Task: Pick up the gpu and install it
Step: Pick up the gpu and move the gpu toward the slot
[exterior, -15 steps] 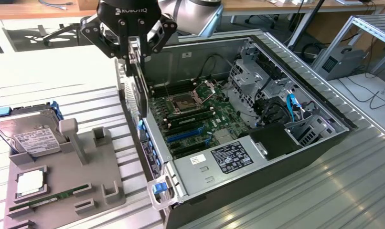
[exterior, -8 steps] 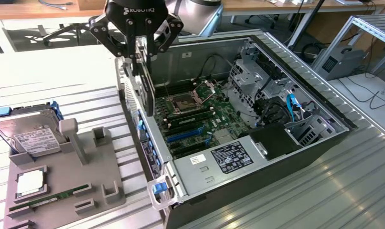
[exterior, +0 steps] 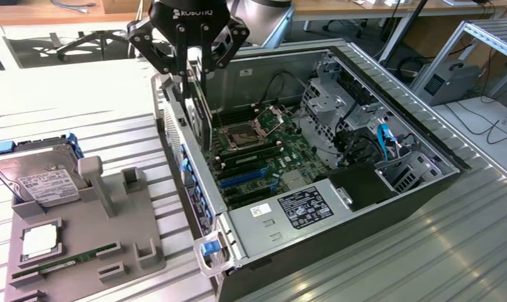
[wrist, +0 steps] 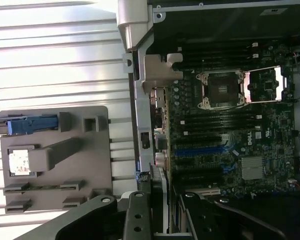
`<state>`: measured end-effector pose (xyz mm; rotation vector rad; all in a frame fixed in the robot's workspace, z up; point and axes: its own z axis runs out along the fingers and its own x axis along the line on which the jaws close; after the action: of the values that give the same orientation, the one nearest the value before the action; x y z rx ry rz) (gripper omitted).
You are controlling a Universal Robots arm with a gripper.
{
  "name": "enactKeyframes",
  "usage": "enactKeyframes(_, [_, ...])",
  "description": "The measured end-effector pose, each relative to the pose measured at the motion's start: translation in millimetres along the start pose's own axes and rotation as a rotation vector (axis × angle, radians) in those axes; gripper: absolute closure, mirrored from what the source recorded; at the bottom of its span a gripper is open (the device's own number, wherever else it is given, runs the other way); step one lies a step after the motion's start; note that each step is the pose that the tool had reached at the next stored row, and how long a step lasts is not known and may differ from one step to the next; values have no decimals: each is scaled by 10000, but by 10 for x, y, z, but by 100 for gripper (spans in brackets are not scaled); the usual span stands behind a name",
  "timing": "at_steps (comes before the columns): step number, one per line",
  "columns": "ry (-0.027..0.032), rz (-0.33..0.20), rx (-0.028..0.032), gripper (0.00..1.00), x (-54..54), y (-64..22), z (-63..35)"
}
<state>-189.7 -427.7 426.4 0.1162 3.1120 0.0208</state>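
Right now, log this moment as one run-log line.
pincer: shut on gpu | gpu: on edge over open computer case | install: not yet done

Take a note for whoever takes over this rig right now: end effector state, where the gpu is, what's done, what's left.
End effector: shut on the gpu, which hangs on edge below it.
Location: over the open computer case, near its wall on the exterior view's left, above the motherboard.
Done: gpu picked up.
Left: the card is not yet seated in a slot.
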Motion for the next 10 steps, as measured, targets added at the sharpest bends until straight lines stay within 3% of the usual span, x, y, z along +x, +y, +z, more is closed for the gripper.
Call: enactKeyframes(10, [-4, -1, 46, 73, -129, 17, 4])
